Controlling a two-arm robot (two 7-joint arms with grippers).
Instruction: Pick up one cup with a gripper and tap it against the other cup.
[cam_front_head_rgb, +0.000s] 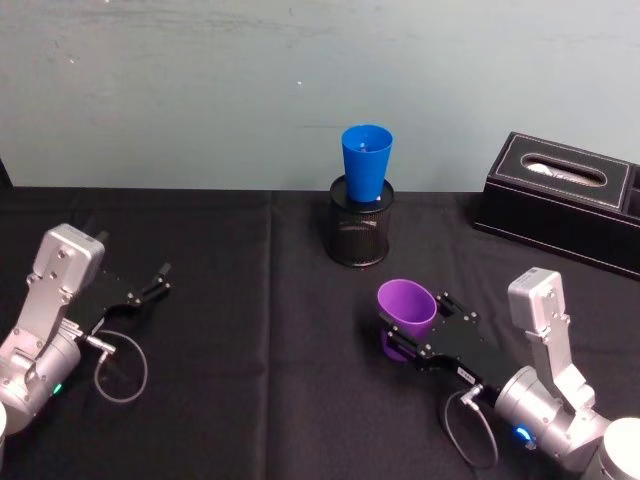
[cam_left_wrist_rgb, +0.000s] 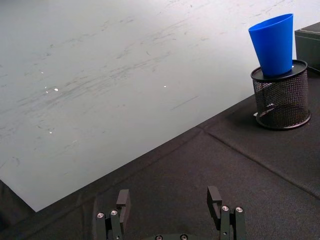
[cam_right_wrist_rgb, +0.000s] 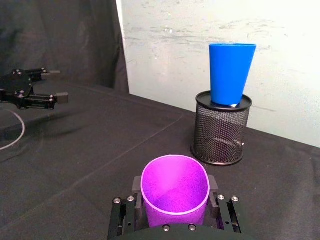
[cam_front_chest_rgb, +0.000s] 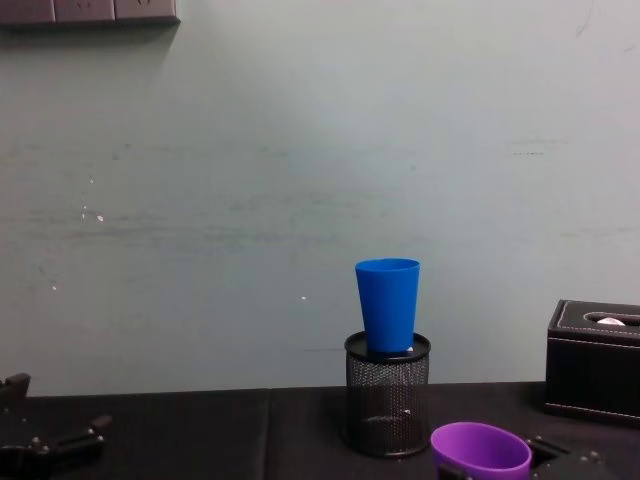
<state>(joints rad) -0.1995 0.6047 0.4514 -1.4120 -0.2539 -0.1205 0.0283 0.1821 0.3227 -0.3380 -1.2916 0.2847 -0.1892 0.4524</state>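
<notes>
The purple cup is at the near right of the tabletop, between the two fingers of the right tool. The fingers are closed against the cup's sides, one on each side, as the right wrist view shows. The cup's open mouth faces up and a little toward the middle of the tabletop. I cannot tell whether its bottom touches the cloth or is a little above it.

The blue cup is farther back, near the wall, and apart from the purple cup. It stands upright on top of the black mesh pen holder, and its mouth is up. The purple cup does not touch the blue cup or the holder.

To the right of the holder, at the far right of the tabletop, there is a black box.

The left tool is at the left side, low over the tabletop, well apart from both cups. Its fingers are spread apart and hold nothing.
</notes>
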